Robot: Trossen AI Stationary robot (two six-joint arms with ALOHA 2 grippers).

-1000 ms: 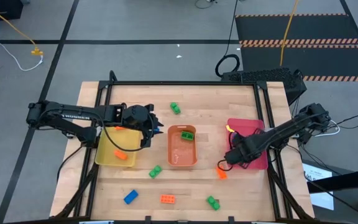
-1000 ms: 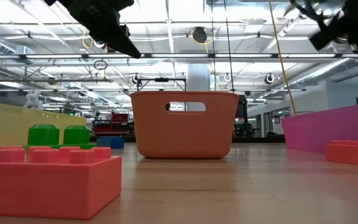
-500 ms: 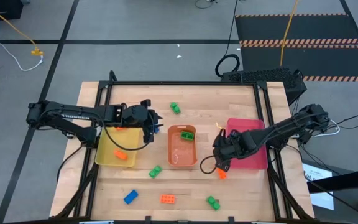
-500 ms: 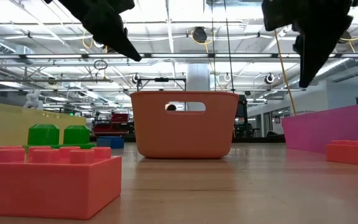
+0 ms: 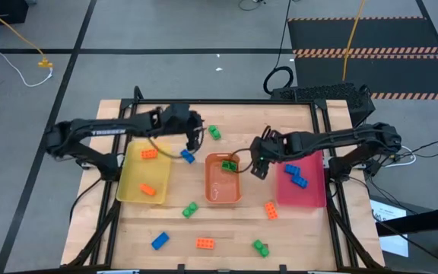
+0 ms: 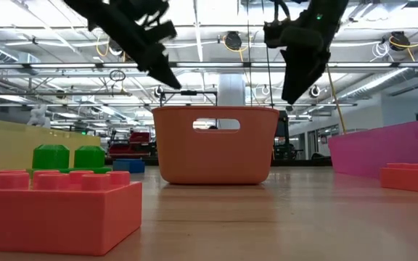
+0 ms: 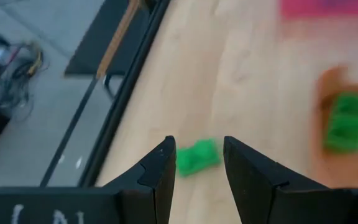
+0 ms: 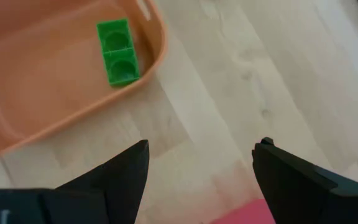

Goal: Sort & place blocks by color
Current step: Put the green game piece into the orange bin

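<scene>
Hovering both grippers, left (image 7: 196, 180) and right (image 8: 197, 174), spread and empty. Sitting in the orange tray (image 5: 213, 190): a studded green block (image 8: 118, 51).

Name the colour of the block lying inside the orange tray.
Green block, clearest in the right wrist view.

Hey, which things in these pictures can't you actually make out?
- Low view: what lies inside the orange tray and the pink tray. Their own walls hide it.
- Left wrist view: the green block in the orange tray is blurred, so its studs cannot be counted.
- Right wrist view: the pink tray is cut off by the picture's edge and only a corner shows.
</scene>
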